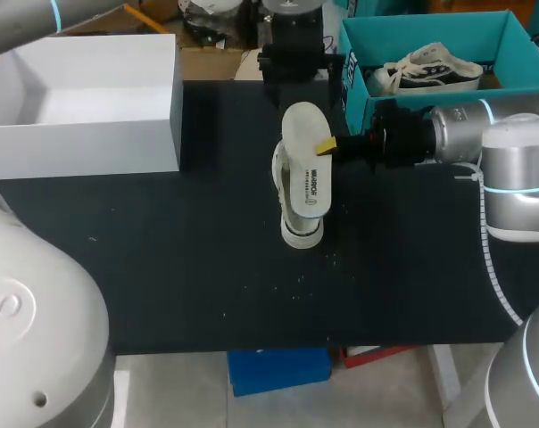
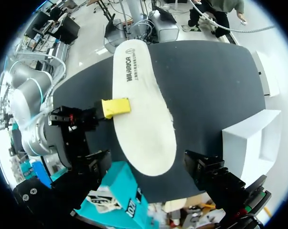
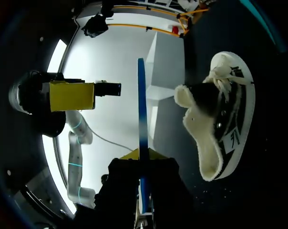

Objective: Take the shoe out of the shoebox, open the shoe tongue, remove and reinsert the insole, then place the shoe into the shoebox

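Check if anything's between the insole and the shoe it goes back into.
Nothing visible. The right gripper holds the insole over the shoe on the table, and the right wrist view shows open space between the insole and the shoe's opening.

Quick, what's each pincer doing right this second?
Left pincer: open, holding nothing.
Right pincer: closed on the insole, gripping it by the edge.
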You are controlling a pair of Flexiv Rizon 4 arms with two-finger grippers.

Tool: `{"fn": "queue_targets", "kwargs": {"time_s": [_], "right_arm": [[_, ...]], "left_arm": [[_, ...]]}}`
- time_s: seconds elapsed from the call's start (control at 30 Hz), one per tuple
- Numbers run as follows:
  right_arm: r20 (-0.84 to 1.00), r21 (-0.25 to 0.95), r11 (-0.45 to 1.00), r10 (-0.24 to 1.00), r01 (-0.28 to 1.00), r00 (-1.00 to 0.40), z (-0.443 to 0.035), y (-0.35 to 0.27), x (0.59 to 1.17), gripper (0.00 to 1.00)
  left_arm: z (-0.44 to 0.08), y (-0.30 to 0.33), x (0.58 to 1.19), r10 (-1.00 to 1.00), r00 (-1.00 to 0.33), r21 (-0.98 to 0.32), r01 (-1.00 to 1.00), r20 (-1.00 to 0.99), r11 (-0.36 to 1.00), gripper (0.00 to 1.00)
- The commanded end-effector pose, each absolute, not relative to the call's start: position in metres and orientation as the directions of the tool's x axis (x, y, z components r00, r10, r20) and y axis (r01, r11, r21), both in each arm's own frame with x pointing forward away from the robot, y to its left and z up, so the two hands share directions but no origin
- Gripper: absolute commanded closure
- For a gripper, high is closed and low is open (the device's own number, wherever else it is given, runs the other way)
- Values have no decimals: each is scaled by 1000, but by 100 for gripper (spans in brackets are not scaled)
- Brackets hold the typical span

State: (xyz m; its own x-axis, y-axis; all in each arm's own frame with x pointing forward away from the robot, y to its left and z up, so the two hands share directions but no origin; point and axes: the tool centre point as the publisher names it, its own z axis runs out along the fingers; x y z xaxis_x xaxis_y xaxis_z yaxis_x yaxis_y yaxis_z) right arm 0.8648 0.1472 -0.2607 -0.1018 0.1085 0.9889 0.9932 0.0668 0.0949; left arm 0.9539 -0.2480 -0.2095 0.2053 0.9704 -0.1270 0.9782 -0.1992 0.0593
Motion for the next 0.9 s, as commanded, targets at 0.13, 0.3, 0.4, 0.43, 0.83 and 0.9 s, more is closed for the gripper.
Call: {"fn": "queue_targets", "kwargs": {"time_s": [0.13,0.3,0.4,0.43,0.83,0.9], "right_arm": [[989,95,66,109,993,-102,-261,148,865,100],[989,95,66,109,993,-102,-261,148,865,100],[989,95,66,109,993,-102,-261,148,865,100],[989,95,66,109,993,-102,-261,148,865,100],[989,95,66,109,993,-102,-261,148,865,100],[989,95,66,109,993,-102,-261,148,865,100]], "left_arm": [[-210,-257,963,971,205,58,978,-119,-200,0],[-207,-258,943,970,207,59,978,-128,-201,0],[-206,-254,925,973,186,51,982,-138,-181,0],[-205,-252,919,973,183,50,983,-142,-178,0],[-195,-244,838,981,147,81,987,-130,-137,0],[-194,-242,827,980,125,87,990,-151,-113,0]]}}
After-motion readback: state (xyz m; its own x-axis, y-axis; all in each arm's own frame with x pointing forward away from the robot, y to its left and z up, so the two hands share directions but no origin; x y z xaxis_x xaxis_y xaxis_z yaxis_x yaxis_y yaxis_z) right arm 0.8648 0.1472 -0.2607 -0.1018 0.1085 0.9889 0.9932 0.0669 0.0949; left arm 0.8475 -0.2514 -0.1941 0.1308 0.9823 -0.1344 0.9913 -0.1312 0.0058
